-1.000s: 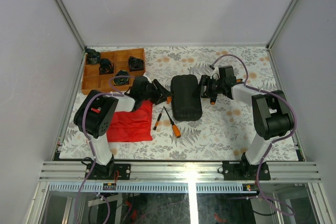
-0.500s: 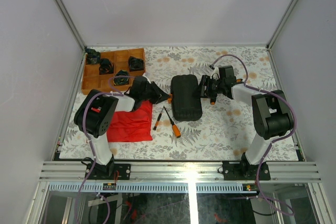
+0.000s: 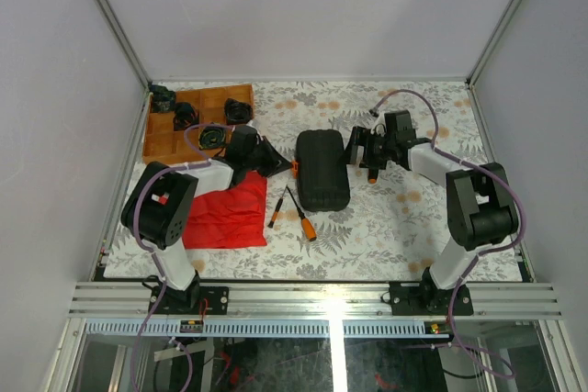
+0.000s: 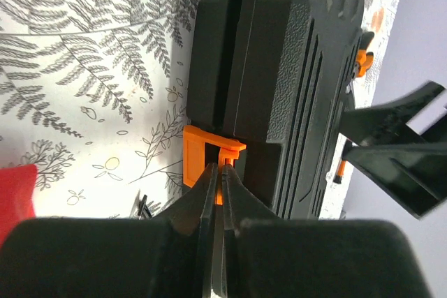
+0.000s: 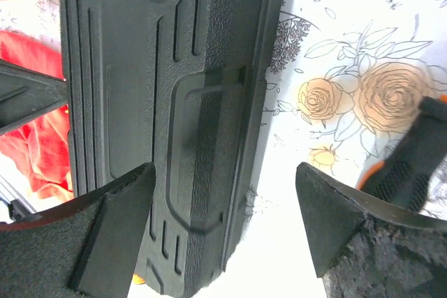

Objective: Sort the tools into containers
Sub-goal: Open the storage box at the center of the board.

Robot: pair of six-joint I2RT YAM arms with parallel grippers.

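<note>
The black ribbed tool case (image 3: 322,170) lies closed in the middle of the table. My left gripper (image 3: 287,168) is at its left side, shut on the small orange latch (image 4: 199,162), with the case (image 4: 293,82) right in front of it. My right gripper (image 3: 356,155) is open at the case's right side, its fingers (image 5: 119,221) astride the case's right edge (image 5: 160,102) without gripping it. Two orange-handled screwdrivers (image 3: 300,215) lie in front of the case. An orange-and-black tool (image 3: 372,172) lies beside the right gripper and shows in the right wrist view (image 5: 412,165).
A red cloth (image 3: 225,213) lies at the front left under the left arm. A compartmented wooden tray (image 3: 165,140) with several black parts stands at the back left. The table has a floral cover and side walls all round.
The case has shifted slightly to the left and away. The left gripper stays on the latch and has drawn back a little; the right gripper has moved a little farther back.
</note>
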